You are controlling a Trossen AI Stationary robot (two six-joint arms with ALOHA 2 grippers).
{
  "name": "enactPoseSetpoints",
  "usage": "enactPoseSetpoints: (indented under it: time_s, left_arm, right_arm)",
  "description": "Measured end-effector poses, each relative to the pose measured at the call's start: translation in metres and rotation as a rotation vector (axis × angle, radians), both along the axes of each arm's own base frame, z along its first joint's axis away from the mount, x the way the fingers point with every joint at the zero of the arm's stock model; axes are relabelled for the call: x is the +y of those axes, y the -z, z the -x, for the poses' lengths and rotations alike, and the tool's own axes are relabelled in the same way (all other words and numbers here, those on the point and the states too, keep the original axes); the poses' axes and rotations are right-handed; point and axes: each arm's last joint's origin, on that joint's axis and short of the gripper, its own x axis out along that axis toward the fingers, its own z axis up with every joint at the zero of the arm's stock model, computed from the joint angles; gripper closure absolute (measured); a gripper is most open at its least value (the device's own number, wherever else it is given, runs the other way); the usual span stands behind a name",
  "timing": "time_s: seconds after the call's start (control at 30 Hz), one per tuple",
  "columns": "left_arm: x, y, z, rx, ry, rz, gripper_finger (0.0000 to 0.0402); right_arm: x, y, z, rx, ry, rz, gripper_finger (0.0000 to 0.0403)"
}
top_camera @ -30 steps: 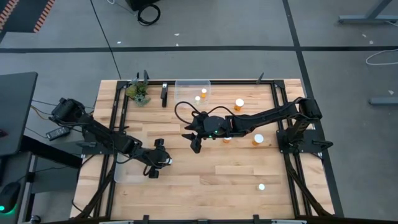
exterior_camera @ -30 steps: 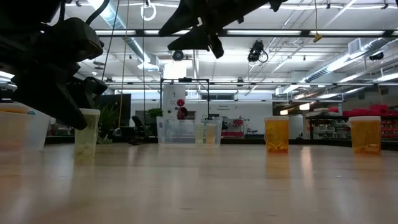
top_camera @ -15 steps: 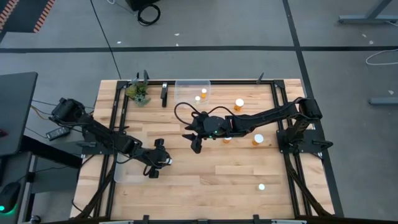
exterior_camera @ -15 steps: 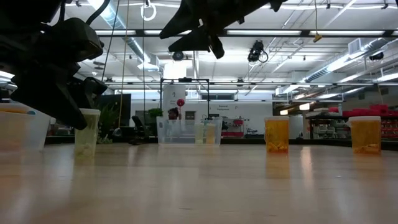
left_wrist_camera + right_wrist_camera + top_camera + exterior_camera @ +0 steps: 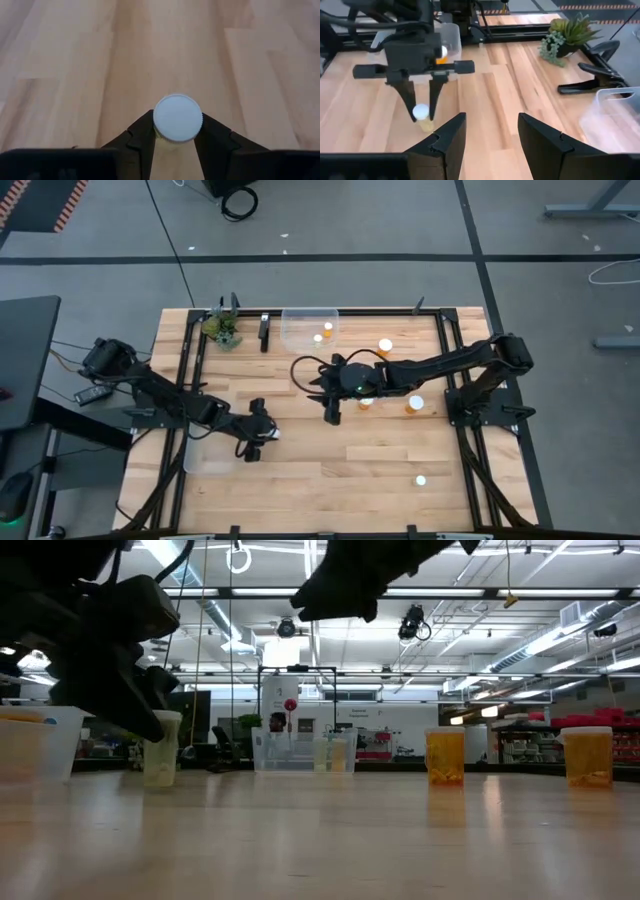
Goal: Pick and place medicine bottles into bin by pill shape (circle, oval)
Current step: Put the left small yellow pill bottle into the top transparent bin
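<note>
A wooden table (image 5: 330, 465) filled the overhead view. A clear near bin (image 5: 205, 460) sat at its left front edge, and every place below is given from that bin. Another clear bin (image 5: 309, 326) lay far back. The left gripper (image 5: 260, 435) hovered just beside the near bin's right wall, fingers clamped on an upright medicine bottle (image 5: 177, 119), its long axis vertical, white cap topmost. The right gripper (image 5: 332, 408) hung well to the right and farther back, fingers spread apart, empty. The left arm was plainly nearer; the bottle would likely travel back into the far bin.
</note>
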Motion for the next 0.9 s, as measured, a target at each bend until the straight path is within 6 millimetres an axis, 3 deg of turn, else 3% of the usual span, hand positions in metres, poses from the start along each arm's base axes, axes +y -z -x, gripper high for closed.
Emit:
enactPoseSetpoints:
  time_s: [0.3, 0.5, 0.7, 0.9]
  left_arm:
    - [0.021, -0.023, -0.025, -0.075, -0.153, 0.05, 0.0278]
    - [0.055, -0.052, -0.048, -0.093, -0.27, 0.008, 0.0273]
    - [0.102, -0.08, -0.065, -0.157, -0.382, -0.07, 0.0276]
    - [0.15, -0.094, -0.07, -0.173, -0.488, -0.142, 0.0273]
  right_arm:
    - [-0.026, 0.026, 0.072, -0.025, -0.024, 0.065, 0.0217]
    - [-0.026, 0.047, 0.115, -0.077, -0.021, 0.053, 0.0217]
    - [-0.025, 0.062, 0.135, -0.077, -0.048, 0.039, 0.0217]
    - [-0.021, 0.071, 0.147, -0.083, -0.061, -0.085, 0.0217]
